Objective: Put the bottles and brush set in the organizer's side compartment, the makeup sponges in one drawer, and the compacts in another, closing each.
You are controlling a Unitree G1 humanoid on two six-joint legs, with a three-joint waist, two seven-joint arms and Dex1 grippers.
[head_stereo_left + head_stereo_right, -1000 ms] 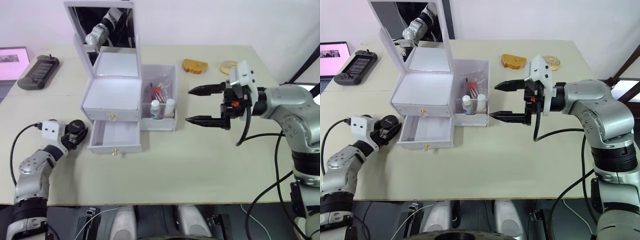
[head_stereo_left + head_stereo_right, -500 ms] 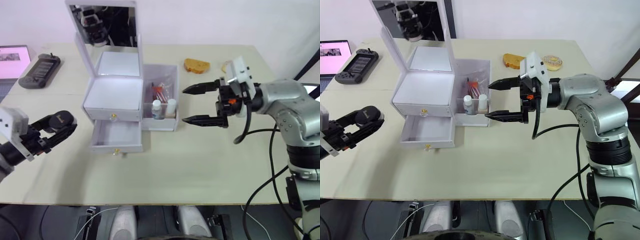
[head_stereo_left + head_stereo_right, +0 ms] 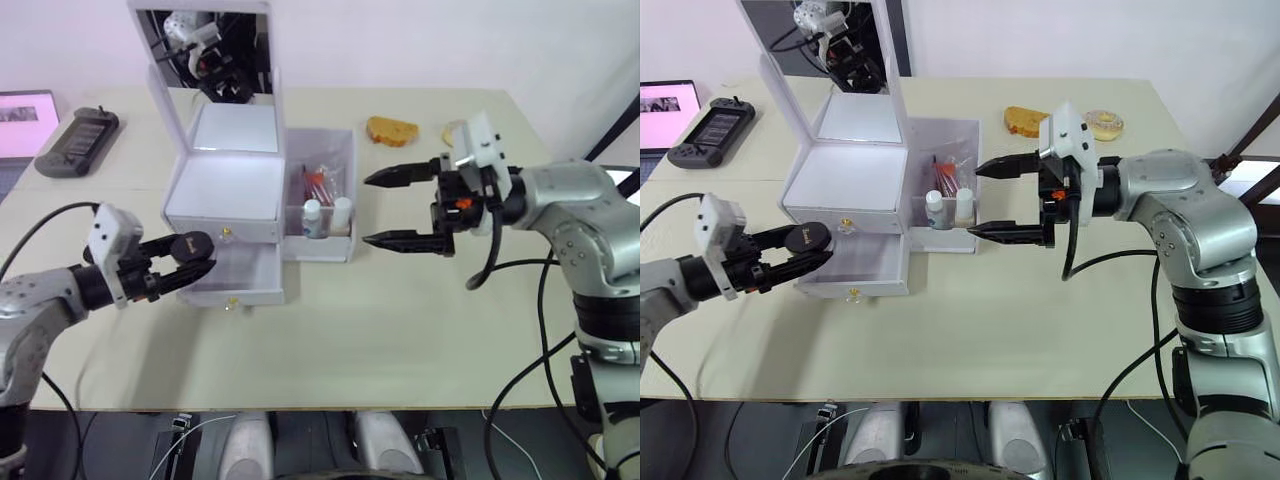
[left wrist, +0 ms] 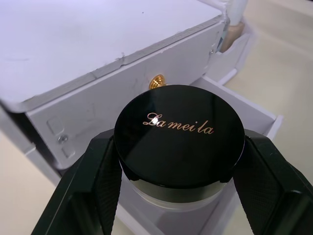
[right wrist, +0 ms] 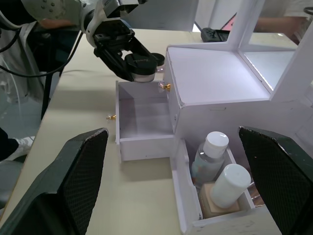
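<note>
Nearest the camera, just over the open lower drawer (image 3: 235, 275) of the organizer (image 3: 225, 190), left gripper (image 3: 190, 262) clamps a black-lidded compact (image 4: 179, 128), presumably for dropping in, while beyond its side compartment (image 3: 325, 195), holding bottles (image 3: 312, 215), right gripper (image 3: 400, 210) waits spread wide and empty.

text: "La mei la" | gold script | on black lid of compact (image 4: 179, 135) | centre of left wrist view | no other legible text
</note>
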